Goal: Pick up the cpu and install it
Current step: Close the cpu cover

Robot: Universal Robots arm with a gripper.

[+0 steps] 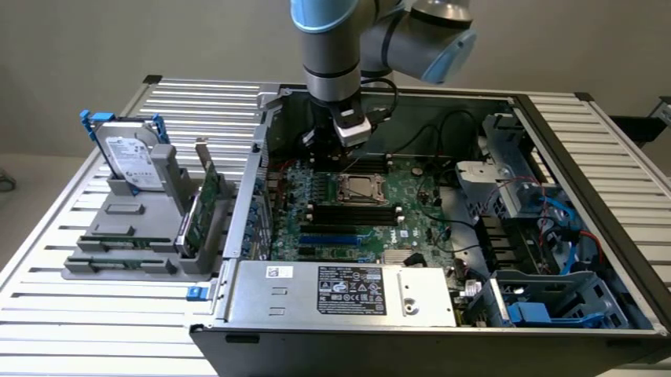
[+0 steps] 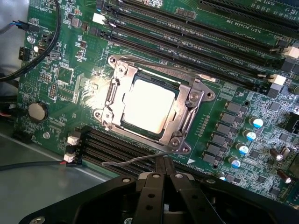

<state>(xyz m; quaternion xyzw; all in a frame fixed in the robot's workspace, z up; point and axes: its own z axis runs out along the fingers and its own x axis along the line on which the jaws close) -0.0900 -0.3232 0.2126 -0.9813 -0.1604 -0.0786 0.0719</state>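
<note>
Already seated in the socket (image 2: 194,95) on the motherboard (image 2: 60,79), the cpu (image 2: 148,111); jaws pressed together, holding nothing, poised near it; likely light, stiff, slick-topped, fragile underneath; best gripped by opposite edges.

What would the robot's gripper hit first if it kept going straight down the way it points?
Probably the black slots beside the metal frame, not the chip itself; the gripper, jaws shut, hangs over them. Depth is hard to judge.
</note>
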